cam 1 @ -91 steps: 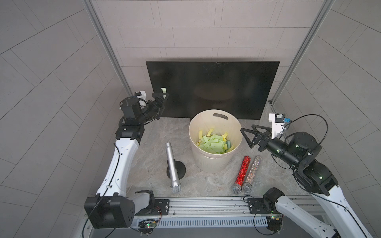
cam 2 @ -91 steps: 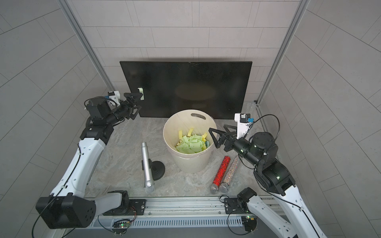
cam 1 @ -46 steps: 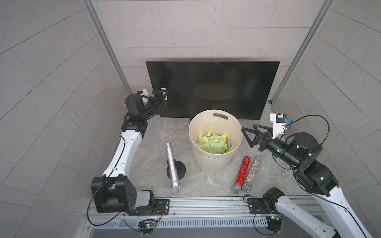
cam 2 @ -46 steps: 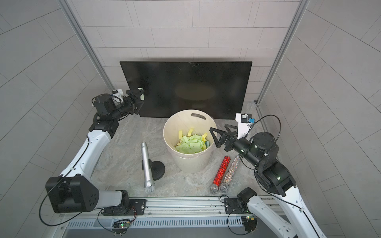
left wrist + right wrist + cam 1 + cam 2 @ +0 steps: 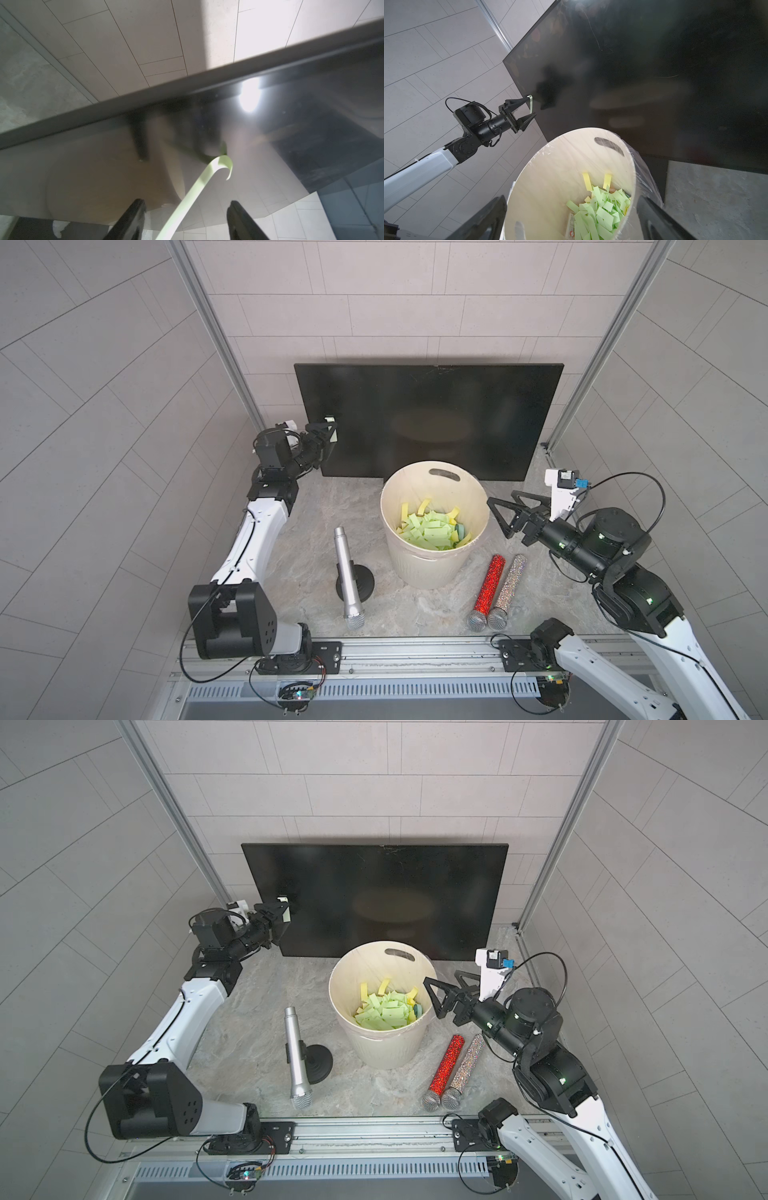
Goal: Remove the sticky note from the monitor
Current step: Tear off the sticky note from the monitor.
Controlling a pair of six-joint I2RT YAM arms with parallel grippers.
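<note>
Both top views are showing the left hand (image 5: 331, 432) half-wide, straddling the note (image 5: 330, 419) at the monitor's (image 5: 428, 418) left edge; the right hand (image 5: 498, 518) is hanging wide. Left wrist view: the note (image 5: 199, 182) is running unpinched between the fingers (image 5: 133, 218); closing squarely, then peeling slowly, is looking wisest.

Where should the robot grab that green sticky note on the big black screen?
Pinch the loose tail of the sticky note, not the curled end touching the monitor. It is a thin strip lifting off the glass, so the left gripper should probably come straight at the screen from the front, one jaw on each flat side.
</note>
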